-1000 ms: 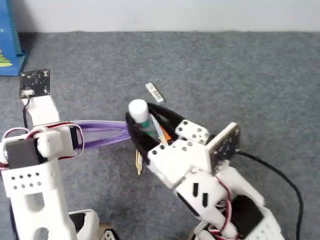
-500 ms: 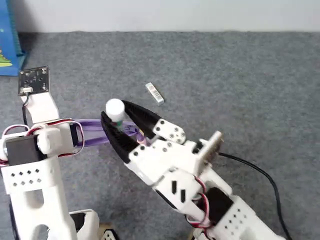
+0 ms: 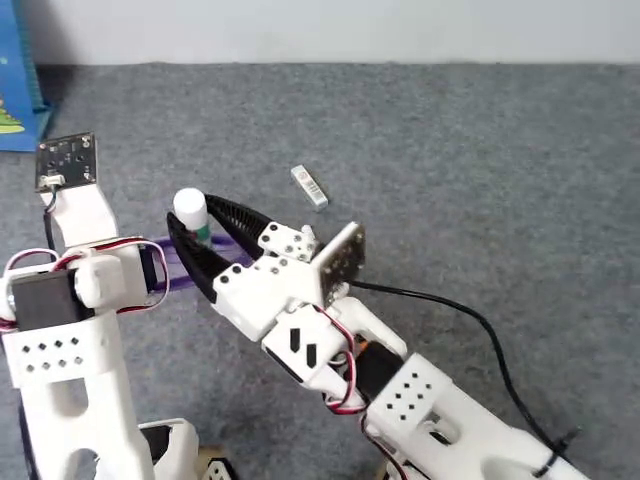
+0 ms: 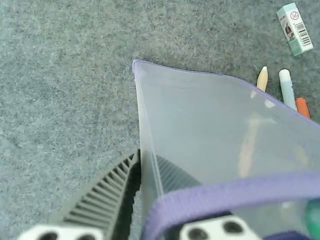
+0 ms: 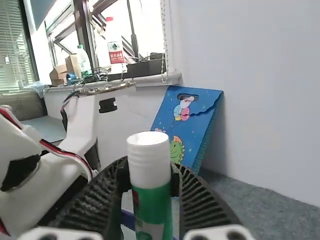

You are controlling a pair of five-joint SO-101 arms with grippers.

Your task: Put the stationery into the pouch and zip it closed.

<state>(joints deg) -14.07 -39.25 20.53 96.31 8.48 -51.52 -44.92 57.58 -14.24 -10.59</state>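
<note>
A glue stick [image 3: 190, 208] with a white cap and green body stands upright between the black fingers of my right gripper [image 3: 190, 224], which is shut on it. In the right wrist view the glue stick [image 5: 149, 185] rises between the curved fingers [image 5: 197, 200]. It hangs just over the purple-edged clear pouch [image 3: 162, 247], close to the left arm. My left gripper [image 4: 150, 210] is shut on the pouch [image 4: 210, 135] at its purple zip edge. Past the pouch lie a pencil [image 4: 262, 79], a white pen [image 4: 287, 87] and an orange pen [image 4: 301, 106]. A small eraser [image 3: 309, 186] lies farther back on the carpet.
Grey carpet [image 3: 480, 150] covers the table. A blue paper bag [image 3: 18, 90] stands at the back left corner against the wall, and it also appears as the blue paper bag [image 5: 192, 125] behind the glue stick. The right arm's body [image 3: 330, 340] spans the middle foreground.
My right gripper has carried the glue stick leftward, from above the pens to over the pouch by the left arm. The left arm and pouch have held still.
</note>
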